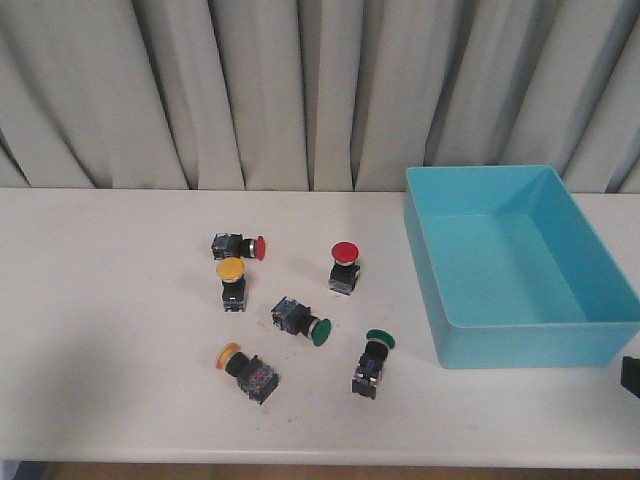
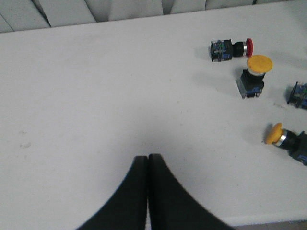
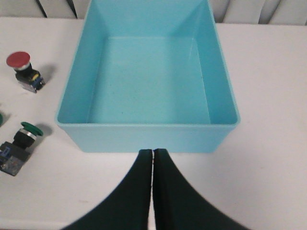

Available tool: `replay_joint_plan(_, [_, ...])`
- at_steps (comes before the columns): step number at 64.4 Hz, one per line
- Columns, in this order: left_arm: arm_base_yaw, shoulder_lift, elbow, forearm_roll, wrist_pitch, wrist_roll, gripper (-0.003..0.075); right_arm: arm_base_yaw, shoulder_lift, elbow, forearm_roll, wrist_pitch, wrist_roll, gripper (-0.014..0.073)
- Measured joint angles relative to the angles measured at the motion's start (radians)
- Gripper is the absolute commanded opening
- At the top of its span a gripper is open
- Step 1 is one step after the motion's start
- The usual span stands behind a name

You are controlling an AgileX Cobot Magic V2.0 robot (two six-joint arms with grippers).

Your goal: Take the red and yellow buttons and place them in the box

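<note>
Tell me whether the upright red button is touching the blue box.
Apart. The front view shows bare table between the upright red button and the box; the right wrist view shows the same gap.

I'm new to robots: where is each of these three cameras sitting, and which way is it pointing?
Front view: faces forward over the white table toward a curtain, showing six buttons and the blue box; almost none of the robot shows.
Left wrist view: rides the left arm, looking down past the shut left hand at the table.
Right wrist view: rides the right arm, looking past the shut right hand into the empty box.
Shared: the upright red button appears in front and right wrist views.
</note>
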Motion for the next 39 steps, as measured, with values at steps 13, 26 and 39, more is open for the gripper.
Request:
replay_joint_plan(13, [0.0,0.052,0.0,0.0,0.002,0.001,0.0058,0.0,0.058,0.0,0.0,0.007,0.0,0.0057])
replay_joint_plan(26, [0.0,0.057,0.0,0.0,0.002,0.017,0.0338,0.0,0.062,0.0,-0.003,0.009,-0.027,0.0281])
replay_joint_plan(39, [0.0,0.057,0.0,0.0,0.0,0.029,0.0571,0.0,0.062,0.0,-0.003,0.012,-0.03,0.0497])
